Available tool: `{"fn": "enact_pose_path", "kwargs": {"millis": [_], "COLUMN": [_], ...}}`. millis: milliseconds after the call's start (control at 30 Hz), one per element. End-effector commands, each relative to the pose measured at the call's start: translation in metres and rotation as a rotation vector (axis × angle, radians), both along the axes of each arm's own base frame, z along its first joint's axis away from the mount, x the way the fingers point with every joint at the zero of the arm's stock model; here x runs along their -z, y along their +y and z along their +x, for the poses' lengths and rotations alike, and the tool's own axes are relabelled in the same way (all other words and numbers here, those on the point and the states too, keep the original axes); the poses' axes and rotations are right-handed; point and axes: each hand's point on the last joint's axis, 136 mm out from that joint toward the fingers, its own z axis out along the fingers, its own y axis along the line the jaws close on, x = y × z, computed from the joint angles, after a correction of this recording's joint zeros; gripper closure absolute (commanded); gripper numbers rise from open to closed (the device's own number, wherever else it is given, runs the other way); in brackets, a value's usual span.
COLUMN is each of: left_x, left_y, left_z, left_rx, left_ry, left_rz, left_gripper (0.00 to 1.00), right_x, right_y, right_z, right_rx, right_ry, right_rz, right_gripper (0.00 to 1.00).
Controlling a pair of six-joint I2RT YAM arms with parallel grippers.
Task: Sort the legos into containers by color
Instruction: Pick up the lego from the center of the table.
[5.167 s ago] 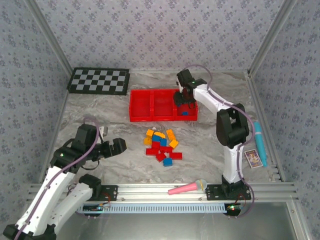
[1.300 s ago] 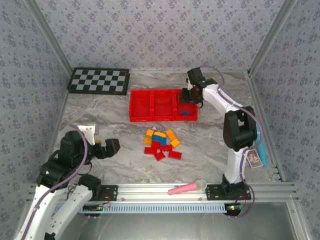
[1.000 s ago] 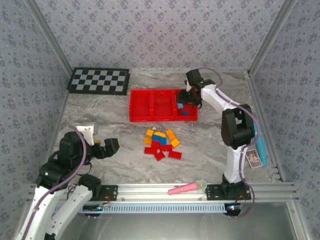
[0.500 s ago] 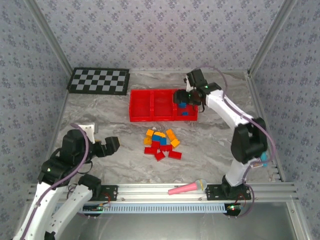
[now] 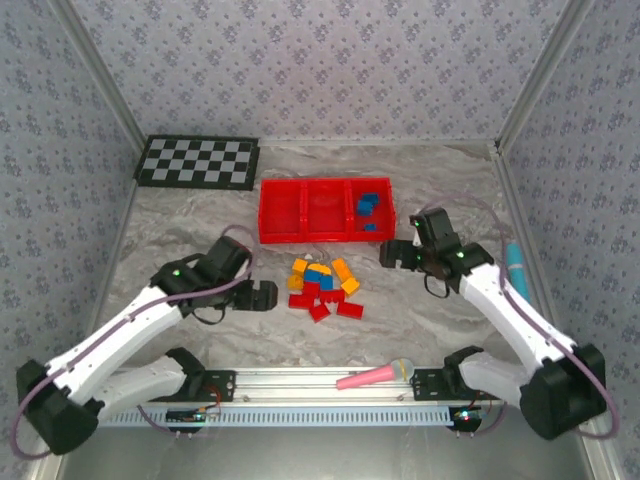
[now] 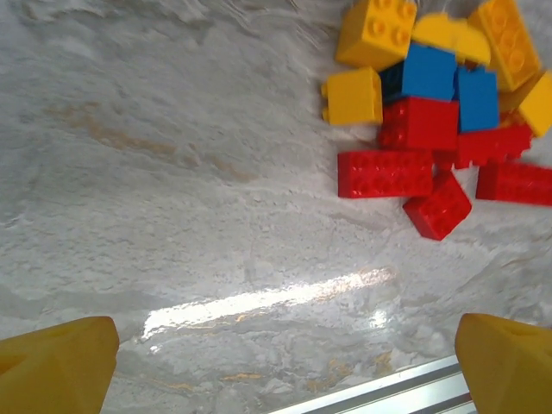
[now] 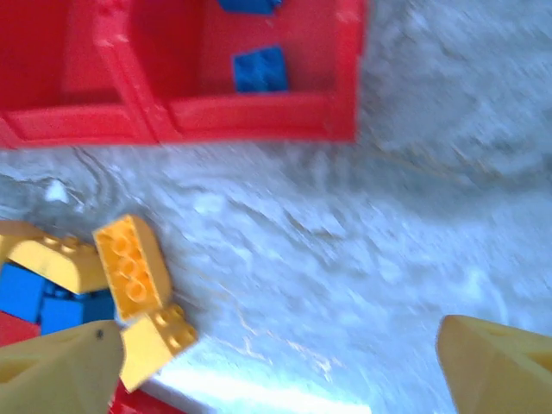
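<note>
Wide open and empty, the left gripper (image 6: 280, 354) and right gripper (image 7: 280, 362) flank the lego pile (image 5: 322, 288); best straddle one outlying red brick (image 6: 438, 203) squarely.

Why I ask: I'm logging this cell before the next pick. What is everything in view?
Table: one, grey marbled, under everything.
Tray: one, bright red, three compartments, far middle.
Blue bricks: about three, in the tray's right compartment.
Loose bricks: about a dozen, red, blue and orange-yellow, piled on the table in front of the tray.
Checkerboard: one, black and white, far left.
Microphone toy: one, pink, by the near rail.
Tube: one, cyan, right edge, partly behind the right arm.
Left tool: one, black with yellow fingers, open, left of the pile.
Right tool: one, same colours, open, right of the pile.
</note>
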Motion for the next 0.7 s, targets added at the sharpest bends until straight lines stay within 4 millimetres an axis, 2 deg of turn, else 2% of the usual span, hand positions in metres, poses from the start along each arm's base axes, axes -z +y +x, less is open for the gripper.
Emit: {"fn": "enact_pose_path", "kwargs": {"millis": [0, 233, 400, 667], "left_x": [-0.015, 0.005, 0.019, 0.047], "left_y": [-0.025, -0.058, -0.068, -0.082], "left_z": [0.028, 0.070, 0.091, 0.114], "left_rx": [0.002, 0.056, 0.081, 0.140], "left_ry": [-0.063, -0.043, -0.016, 0.056], "left_rz": [-0.004, 0.093, 0.131, 0.130], "left_gripper": [0.00, 0.00, 0.01, 0.08], "right_x": [-0.001, 0.010, 0.020, 0.016], "right_y": [-0.025, -0.032, -0.048, -0.048], "right_z": [-0.016, -0.038, -0.050, -0.055], "right_rx": [0.068, 0.082, 0.138, 0.153], "right_ry": [-0.003, 0.005, 0.017, -0.015], "right_rz": [-0.023, 0.061, 0.022, 0.055], "right_gripper": [0.00, 0.00, 0.00, 0.00]}}
